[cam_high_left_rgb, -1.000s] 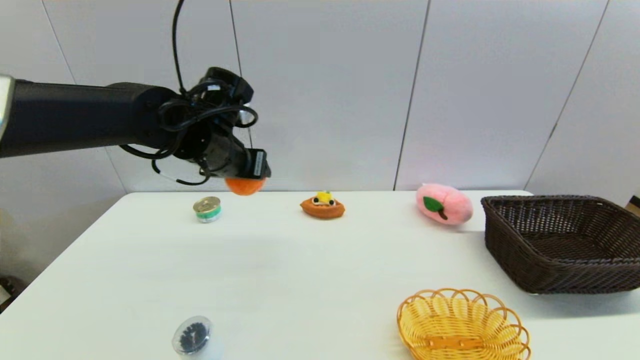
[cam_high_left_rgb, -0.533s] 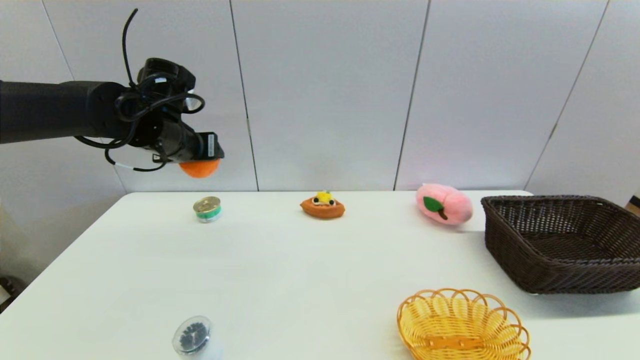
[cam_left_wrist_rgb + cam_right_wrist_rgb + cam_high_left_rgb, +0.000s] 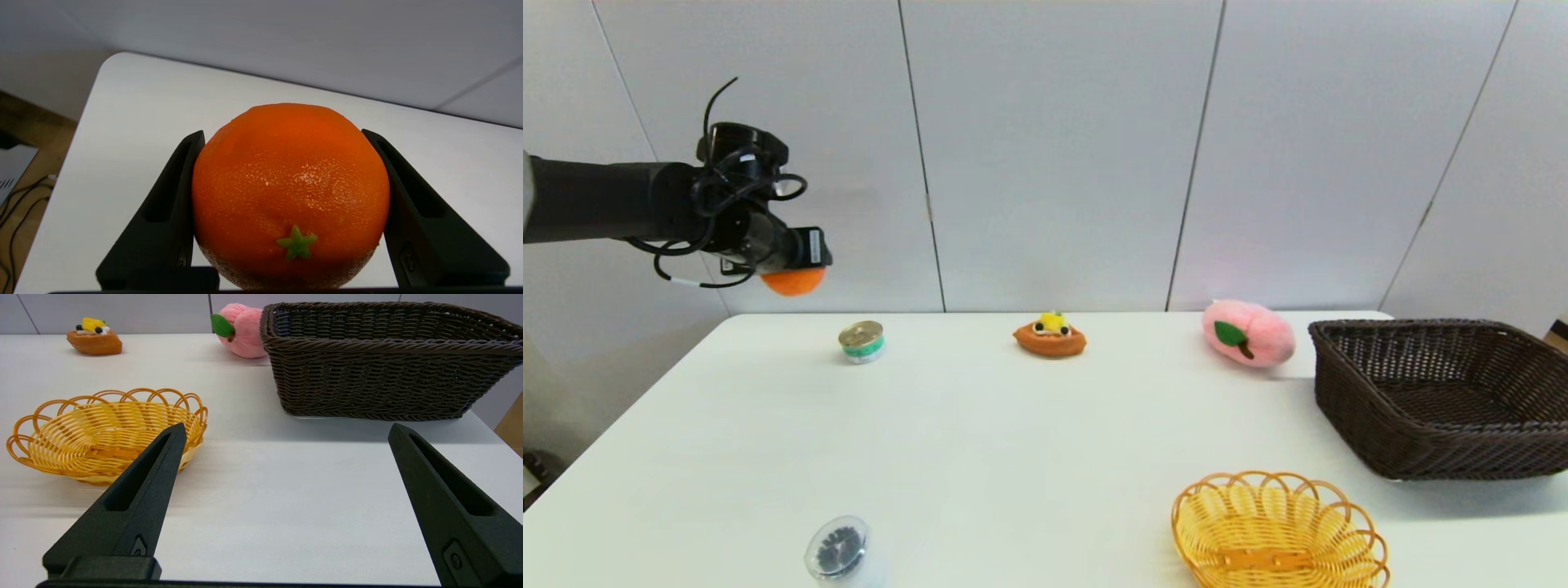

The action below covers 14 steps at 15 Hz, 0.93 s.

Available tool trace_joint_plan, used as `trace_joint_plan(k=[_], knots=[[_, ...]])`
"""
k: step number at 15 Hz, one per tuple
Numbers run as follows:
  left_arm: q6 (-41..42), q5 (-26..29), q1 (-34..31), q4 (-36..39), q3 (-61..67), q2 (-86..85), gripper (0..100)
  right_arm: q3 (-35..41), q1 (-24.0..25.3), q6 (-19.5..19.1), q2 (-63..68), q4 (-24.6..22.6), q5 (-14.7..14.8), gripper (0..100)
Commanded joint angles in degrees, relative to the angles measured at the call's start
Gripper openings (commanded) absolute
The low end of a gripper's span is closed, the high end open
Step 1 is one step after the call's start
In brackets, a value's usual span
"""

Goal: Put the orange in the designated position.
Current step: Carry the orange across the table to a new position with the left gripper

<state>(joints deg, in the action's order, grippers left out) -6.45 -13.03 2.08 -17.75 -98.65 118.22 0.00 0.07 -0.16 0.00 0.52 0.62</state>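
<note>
A: Orange (image 3: 793,282), bright and pebbled, green star stem facing the wrist camera. Position?

B: Held in the air by the left gripper (image 3: 796,265) at far left, over the table's (image 3: 980,441) back-left corner, above table level. Both black fingers (image 3: 163,204) pressed against the fruit's sides, clenched on it.

A: Nearest thing to it on the table?

B: Small tin can (image 3: 862,341), gold lid, green band, upright, below and to the right of the orange, well apart from it. Nearer the front edge on that side, a clear round container (image 3: 837,551) with something dark inside; contents too small to tell.

A: Moving right?

B: Orange-brown toy pastry (image 3: 1050,336) with yellow top at back centre. Then a pink plush peach (image 3: 1248,332) with a green leaf, just beside the dark brown wicker basket (image 3: 1437,396). Yellow wicker basket (image 3: 1278,531) at front, near the dark one but not touching.

A: Right gripper (image 3: 286,498)?

B: Low over the table's right front, seen only in its own wrist view. Fingers spread wide, grasping nothing; yellow basket to one side, dark basket ahead.
</note>
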Motion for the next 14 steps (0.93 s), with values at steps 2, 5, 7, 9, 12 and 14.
trace_joint_plan(k=[2,5,7,9,12,14], knots=[[-0.14,-0.06,-4.46,1.23,0.21,6.49,0,0.00,0.01,-0.02,0.00,0.00,-0.01,100],[-0.14,0.02,-5.25,3.07,-0.05,11.06,0,0.00,0.01,-0.02,0.00,0.00,-0.01,100],[-0.14,0.02,-5.25,4.13,-0.23,13.44,0,0.00,0.01,-0.02,0.00,0.00,-0.01,100],[-0.06,0.11,-5.25,4.83,-0.14,15.37,0,0.00,0.01,-0.02,0.00,0.00,-0.01,100],[-0.14,0.20,-5.25,4.92,-0.05,16.78,0,0.00,0.01,-0.02,0.00,0.00,-0.01,100],[-0.23,0.20,-5.25,4.92,-0.05,17.39,0,0.00,0.01,-0.02,0.00,0.00,-0.01,100]])
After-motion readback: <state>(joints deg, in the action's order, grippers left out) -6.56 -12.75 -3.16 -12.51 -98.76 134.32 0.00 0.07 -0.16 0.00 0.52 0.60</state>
